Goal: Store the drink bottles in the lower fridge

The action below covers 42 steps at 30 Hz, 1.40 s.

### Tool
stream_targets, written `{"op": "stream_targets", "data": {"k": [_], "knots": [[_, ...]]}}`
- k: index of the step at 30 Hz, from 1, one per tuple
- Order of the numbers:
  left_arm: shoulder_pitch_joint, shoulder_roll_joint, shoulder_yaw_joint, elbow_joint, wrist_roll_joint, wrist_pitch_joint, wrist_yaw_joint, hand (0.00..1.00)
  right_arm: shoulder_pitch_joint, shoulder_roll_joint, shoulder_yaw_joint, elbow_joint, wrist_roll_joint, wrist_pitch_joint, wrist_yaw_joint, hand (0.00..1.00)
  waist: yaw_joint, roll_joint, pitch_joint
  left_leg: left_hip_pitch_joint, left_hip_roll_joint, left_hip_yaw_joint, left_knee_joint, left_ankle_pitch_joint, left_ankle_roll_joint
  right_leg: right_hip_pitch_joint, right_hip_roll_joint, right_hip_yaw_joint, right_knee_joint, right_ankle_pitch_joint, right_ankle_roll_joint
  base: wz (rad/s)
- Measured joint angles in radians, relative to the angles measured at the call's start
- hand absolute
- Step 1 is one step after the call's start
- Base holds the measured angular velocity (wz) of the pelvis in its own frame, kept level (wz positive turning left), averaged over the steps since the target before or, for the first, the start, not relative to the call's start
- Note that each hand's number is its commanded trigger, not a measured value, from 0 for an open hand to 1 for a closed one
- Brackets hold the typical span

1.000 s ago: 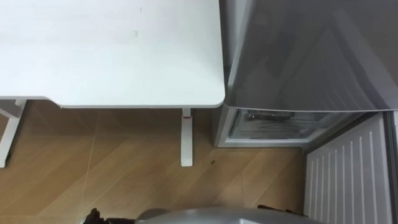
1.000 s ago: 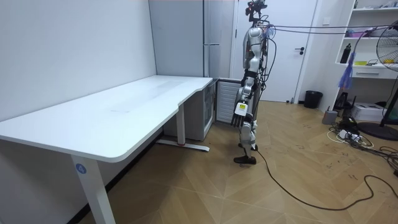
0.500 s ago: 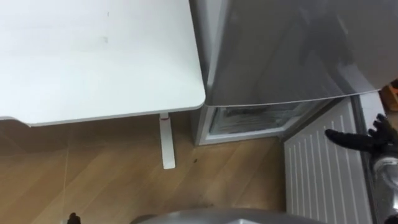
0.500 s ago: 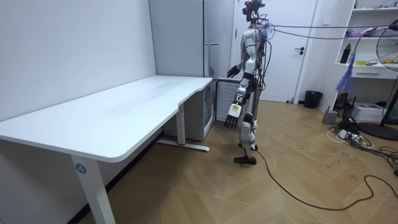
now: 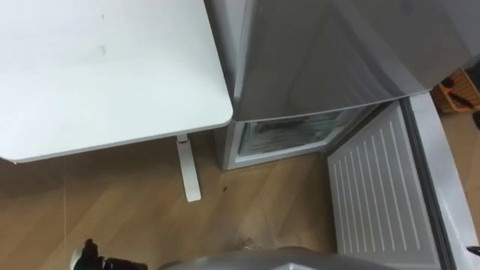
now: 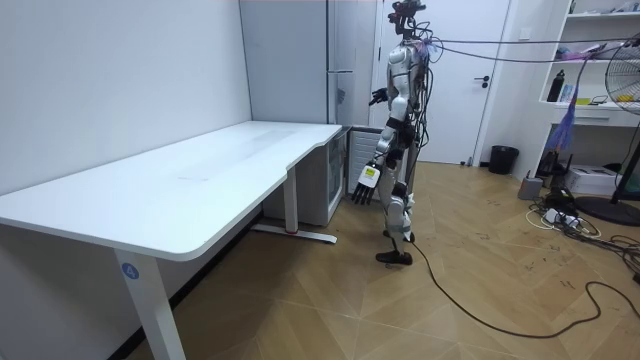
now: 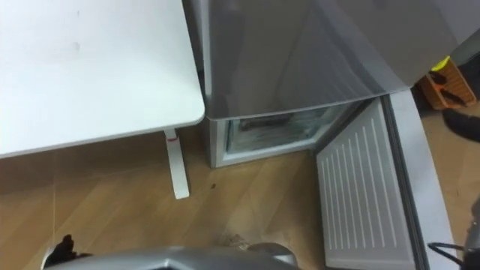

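lower fridge door (image 5: 375,195) open, compartment (image 5: 289,135) unblocked; desk (image 5: 105,75) crowds left

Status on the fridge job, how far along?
Done: the lower fridge door stands wide open, baring the lower compartment. In hand: nothing that I can make out; the left hand hangs open and empty at the robot's side, and the right hand is raised beside the fridge, too small to read. Left: all the loading; the compartment's contents are too blurred to tell.

A big white table (image 6: 200,185) stands by a plain pale wall (image 6: 120,80). The floor (image 6: 450,300) is brown wood. A white door (image 6: 470,80) is shut at the back.
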Motion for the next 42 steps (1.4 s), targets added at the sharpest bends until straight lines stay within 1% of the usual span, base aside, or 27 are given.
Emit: {"op": "stream_targets", "data": {"k": [2, 4, 5, 6, 8, 9, 10, 11, 13, 15, 17, 18, 20, 21, 23, 28, 31, 36, 39, 42], "knots": [[0.004, 0.000, 0.000, 0.000, 0.000, 0.017, -0.001, 0.00, -0.001, -0.001, -0.005, 0.042, 0.058, 0.001, 0.001, 0.00, -0.011, 0.001, 0.0003, 0.000, 0.000, 0.000, 0.000, 0.000, 0.000, 0.001, 0.000, 0.001, -0.001, 0.000, 0.000, 0.00], [0.006, 0.000, -0.001, -0.001, -0.001, 0.017, -0.003, 0.00, -0.005, -0.006, -0.006, 0.112, 0.096, 0.004, 0.001, 0.00, -0.014, -0.002, 0.0004, 0.000, 0.000, 0.000, 0.000, 0.000, 0.001, 0.001, 0.000, 0.001, -0.001, 0.000, 0.000, 0.00], [0.010, 0.000, -0.001, -0.005, 0.000, 0.020, -0.006, 0.00, -0.007, -0.010, -0.006, 0.160, 0.127, 0.013, 0.003, 0.00, -0.015, -0.007, 0.0008, -0.002, 0.000, 0.000, 0.000, 0.000, 0.001, 0.000, 0.000, -0.001, 0.000, 0.000, 0.000, 0.00], [0.010, 0.000, 0.001, -0.005, 0.003, 0.023, -0.007, 0.00, -0.008, -0.015, -0.006, 0.194, 0.144, 0.015, 0.007, 0.00, -0.015, -0.005, -0.0005, -0.002, 0.000, 0.000, 0.000, 0.000, 0.001, -0.001, 0.000, -0.001, -0.001, 0.000, 0.000, 0.00], [0.011, 0.007, 0.006, -0.004, 0.007, 0.034, -0.020, 0.00, -0.031, -0.046, -0.013, 0.361, 0.207, 0.038, 0.028, 0.00, -0.015, -0.009, 0.0003, -0.004, 0.000, 0.000, 0.000, 0.000, 0.001, -0.003, -0.001, 0.001, -0.003, 0.000, 0.000, 0.00], [0.013, 0.008, 0.009, -0.004, 0.007, 0.036, -0.022, 0.00, -0.036, -0.052, -0.018, 0.400, 0.220, 0.045, 0.033, 0.00, -0.015, -0.010, 0.0004, -0.005, 0.000, 0.000, -0.001, 0.000, 0.001, -0.003, -0.001, 0.001, -0.003, 0.000, 0.000, 0.00], [0.018, 0.014, 0.009, -0.004, 0.009, 0.039, -0.025, 0.00, -0.043, -0.059, -0.033, 0.457, 0.241, 0.061, 0.039, 0.00, -0.017, -0.015, 0.0031, -0.005, 0.000, 0.002, -0.001, 0.000, 0.001, -0.004, -0.001, 0.001, -0.004, 0.000, 0.000, 0.00], [0.024, 0.020, 0.011, -0.004, 0.017, 0.042, -0.031, 0.00, -0.046, -0.061, -0.045, 0.502, 0.252, 0.066, 0.043, 0.00, -0.026, -0.011, 0.0004, -0.005, 0.000, 0.001, 0.000, 0.000, 0.001, -0.002, -0.001, -0.001, -0.006, 0.000, 0.000, 0.00], [0.026, 0.028, 0.025, -0.004, 0.025, 0.053, -0.046, 0.00, -0.047, -0.061, -0.073, 0.557, 0.279, 0.068, 0.051, 0.00, -0.032, -0.013, 0.0013, -0.005, 0.000, 0.001, -0.001, 0.000, 0.001, -0.001, 0.000, -0.002, -0.008, 0.000, 0.000, 0.00], [0.029, 0.029, 0.045, -0.004, 0.025, 0.054, -0.047, 0.00, -0.047, -0.065, -0.089, 0.608, 0.323, 0.068, 0.050, 0.00, -0.033, -0.012, 0.0010, 0.000, -0.001, 0.002, -0.004, 0.000, 0.001, 0.003, 0.000, -0.002, -0.008, 0.000, 0.000, 0.00], [0.029, 0.029, 0.065, -0.004, 0.024, 0.055, -0.046, 0.00, -0.047, -0.069, -0.113, 0.668, 0.401, 0.078, 0.051, 0.00, -0.036, -0.015, 0.0019, 0.002, -0.001, 0.002, -0.004, 0.000, 0.001, 0.008, 0.000, -0.005, -0.010, 0.000, 0.000, 0.00], [0.029, 0.029, 0.066, -0.004, 0.024, 0.056, -0.046, 0.00, -0.049, -0.075, -0.114, 0.689, 0.425, 0.081, 0.054, 0.00, -0.036, -0.016, 0.0017, 0.002, -0.001, 0.002, -0.004, 0.000, 0.001, 0.009, 0.000, -0.004, -0.011, 0.001, 0.000, 0.00], [0.031, 0.029, 0.068, -0.004, 0.023, 0.062, -0.046, 0.00, -0.051, -0.093, -0.115, 0.765, 0.518, 0.089, 0.065, 0.00, -0.032, -0.018, 0.0016, 0.008, -0.001, 0.002, -0.004, 0.000, 0.001, 0.016, 0.001, 0.000, -0.014, 0.001, 0.001, 0.00], [0.032, 0.029, 0.068, -0.004, 0.023, 0.064, -0.046, 0.00, -0.051, -0.094, -0.115, 0.779, 0.535, 0.089, 0.070, 0.00, -0.032, -0.018, 0.0015, 0.009, 0.000, 0.002, -0.004, 0.000, 0.001, 0.016, 0.001, 0.001, -0.014, 0.001, 0.001, 0.00], [0.029, 0.029, 0.068, -0.004, 0.024, 0.075, -0.048, 0.00, -0.051, -0.095, -0.114, 0.820, 0.557, 0.103, 0.083, 0.00, -0.032, -0.017, 0.0018, 0.008, 0.000, 0.000, -0.003, 0.000, 0.001, 0.016, 0.002, 0.001, -0.016, 0.002, 0.000, 0.00], [0.027, 0.029, 0.065, -0.004, 0.024, 0.078, -0.048, 0.00, -0.050, -0.098, -0.113, 0.860, 0.581, 0.107, 0.109, 0.00, -0.029, -0.012, 0.0044, 0.014, 0.000, 0.000, -0.003, 0.000, 0.001, 0.018, 0.002, 0.002, -0.017, 0.002, 0.001, 0.00], [0.027, 0.028, 0.057, -0.004, 0.024, 0.081, -0.048, 0.00, -0.049, -0.096, -0.113, 0.877, 0.590, 0.111, 0.111, 0.00, -0.028, -0.008, 0.0074, 0.014, 0.000, 0.000, -0.003, 0.000, 0.001, 0.017, 0.003, 0.002, -0.017, 0.002, 0.000, 0.00], [0.024, 0.028, 0.040, -0.004, 0.036, 0.077, -0.048, 0.00, -0.050, -0.091, -0.109, 0.876, 0.634, 0.110, 0.112, 0.00, -0.026, 0.001, 0.0078, 0.013, 0.000, 0.000, -0.003, 0.000, 0.001, 0.016, 0.003, 0.001, -0.016, 0.002, 0.000, 0.00], [0.019, 0.028, 0.037, -0.003, 0.038, 0.073, -0.048, 0.00, -0.050, -0.081, -0.070, 0.865, 0.631, 0.098, 0.115, 0.00, -0.005, 0.003, 0.0064, 0.016, 0.003, 0.011, -0.003, 0.000, 0.001, 0.013, 0.005, 0.014, -0.016, 0.002, 0.000, -0.11], [0.010, 0.029, 0.027, -0.002, 0.038, 0.073, -0.048, 0.00, -0.050, -0.066, -0.017, 0.848, 0.632, 0.086, 0.125, 0.00, 0.002, 0.004, 0.0066, 0.017, 0.003, 0.012, -0.003, 0.000, 0.000, 0.013, 0.006, 0.016, -0.017, 0.002, -0.001, -0.03]]}}
